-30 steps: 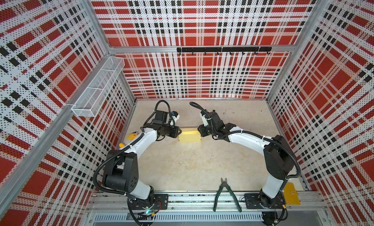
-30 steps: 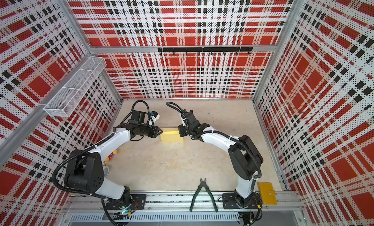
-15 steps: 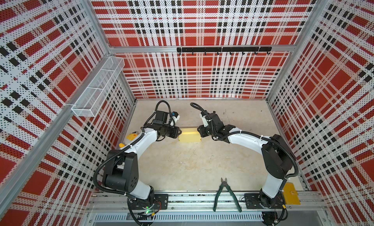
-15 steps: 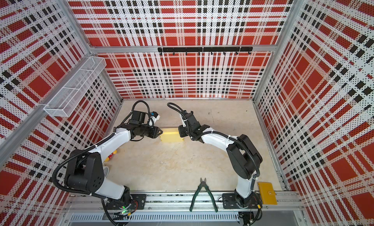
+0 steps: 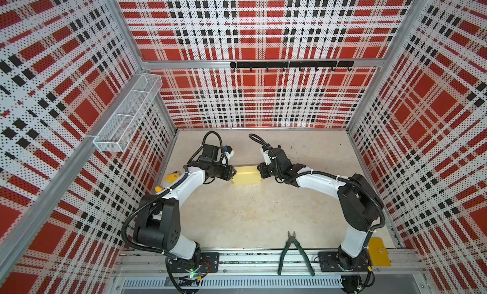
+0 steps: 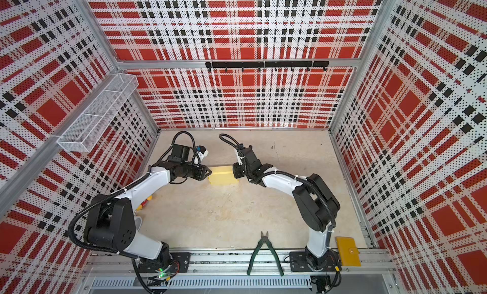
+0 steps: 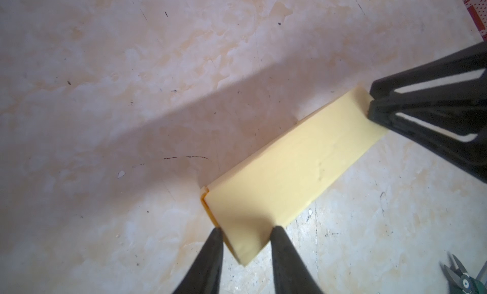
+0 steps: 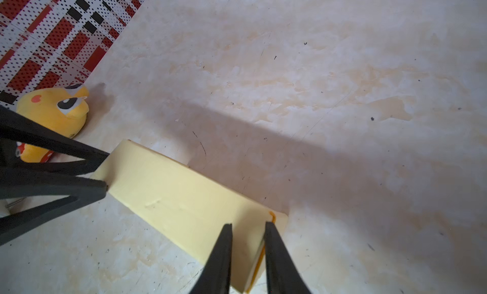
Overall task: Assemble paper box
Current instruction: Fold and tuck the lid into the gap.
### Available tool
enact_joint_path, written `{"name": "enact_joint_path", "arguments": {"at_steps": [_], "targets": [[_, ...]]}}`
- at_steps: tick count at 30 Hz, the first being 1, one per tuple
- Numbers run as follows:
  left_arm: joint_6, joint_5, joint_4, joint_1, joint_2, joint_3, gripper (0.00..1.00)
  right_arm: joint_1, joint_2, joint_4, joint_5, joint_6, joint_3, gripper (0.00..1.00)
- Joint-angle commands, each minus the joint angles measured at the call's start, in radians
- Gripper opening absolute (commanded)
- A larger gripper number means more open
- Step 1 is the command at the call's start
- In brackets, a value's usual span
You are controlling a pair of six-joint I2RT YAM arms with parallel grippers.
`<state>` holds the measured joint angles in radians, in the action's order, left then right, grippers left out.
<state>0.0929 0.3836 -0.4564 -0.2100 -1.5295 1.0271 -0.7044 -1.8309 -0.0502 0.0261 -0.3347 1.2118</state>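
Note:
The paper box (image 5: 246, 175) (image 6: 222, 175) is a pale yellow, shallow folded box held above the table between both arms. My left gripper (image 5: 233, 172) (image 6: 209, 172) holds its left end. In the left wrist view a corner of the box (image 7: 290, 169) sits pinched between the fingers of the left gripper (image 7: 246, 233). My right gripper (image 5: 259, 171) (image 6: 234, 171) is at the opposite end. In the right wrist view the right gripper (image 8: 247, 226) has its fingers closed narrowly over the end wall of the box (image 8: 179, 195).
A yellow plush toy (image 5: 171, 178) (image 8: 52, 113) lies by the left wall behind my left arm. Green-handled cutters (image 5: 295, 253) (image 6: 264, 253) lie at the front edge. A yellow-orange tag (image 5: 378, 252) sits at the front right. A wire basket (image 5: 126, 116) hangs on the left wall.
The right gripper's jaws have narrowed on the box's right end. The left gripper and the box have stayed where they were.

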Motion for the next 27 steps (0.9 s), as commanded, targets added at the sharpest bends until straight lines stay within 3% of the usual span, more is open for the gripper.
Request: {"name": "enact_joint_path", "arguments": {"at_steps": [1,21,27], "targets": [[0.004,-0.026,-0.036,0.004,-0.006,-0.022,0.34,0.005,-0.063,-0.085,-0.002,-0.004,-0.051,0.22],[-0.072,0.097,0.001,0.071,0.043,0.008,0.34,0.005,-0.066,-0.072,0.001,-0.015,-0.076,0.22],[-0.064,0.068,-0.01,0.081,0.016,0.018,0.33,0.005,-0.057,-0.071,-0.001,-0.015,-0.079,0.22]]}}
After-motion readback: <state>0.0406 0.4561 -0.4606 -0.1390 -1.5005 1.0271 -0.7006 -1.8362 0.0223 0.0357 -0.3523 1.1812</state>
